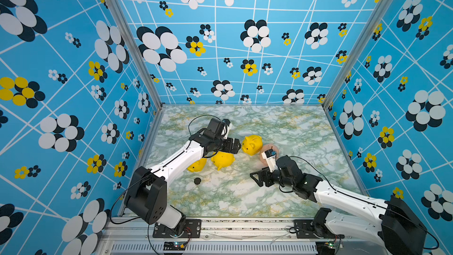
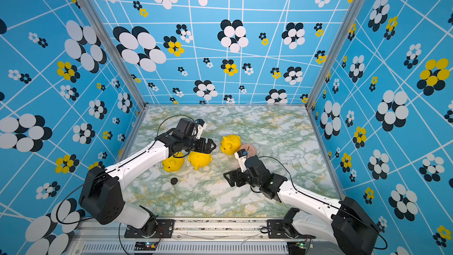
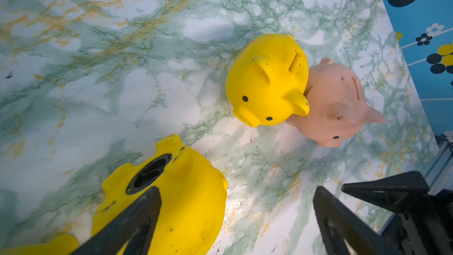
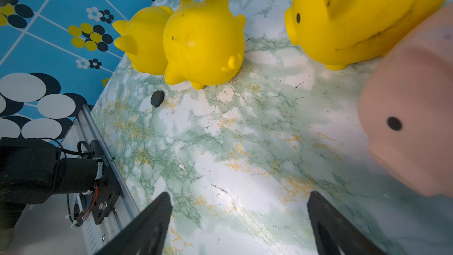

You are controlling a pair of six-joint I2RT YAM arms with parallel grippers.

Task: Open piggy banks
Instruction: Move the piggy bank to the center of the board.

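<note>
1. Four piggy banks on the marble table point(image 1: 232, 199), all close together near the middle.
2. Look at the upright yellow pig point(image 1: 252, 145): on its feet, slot up, touching the pink pig point(image 3: 338, 104) at its side. No belly plug to see on either one, hidden underneath. Probably need tipping over first.
3. Find the tipped yellow pig point(image 3: 176, 204): on its side, feet out, belly showing. Likely left that way to make the round black belly ring point(image 3: 149, 174) easy to reach. Cannot tell: plug in or out.
4. Find the third yellow pig point(image 4: 142, 45), right against the tipped one and partly under the left arm in both top views.
5. Spot one small black disc point(image 1: 197, 181), flat on the table, a little apart from the pigs. Looks like a pulled-out plug, so maybe one bank open.
6. Left gripper point(image 3: 236, 190): fingers spread wide, holding nothing. Hangs over the tipped pig and points toward the upright yellow one, maybe ready to grab a pig.
7. Right gripper point(image 4: 239, 193): fingers spread wide too, holding nothing. Sits low over bare table near the pink pig, pointing toward the tipped pig.
8. Careful with the next grab: smooth, round pigs, easy to slip or roll away.
</note>
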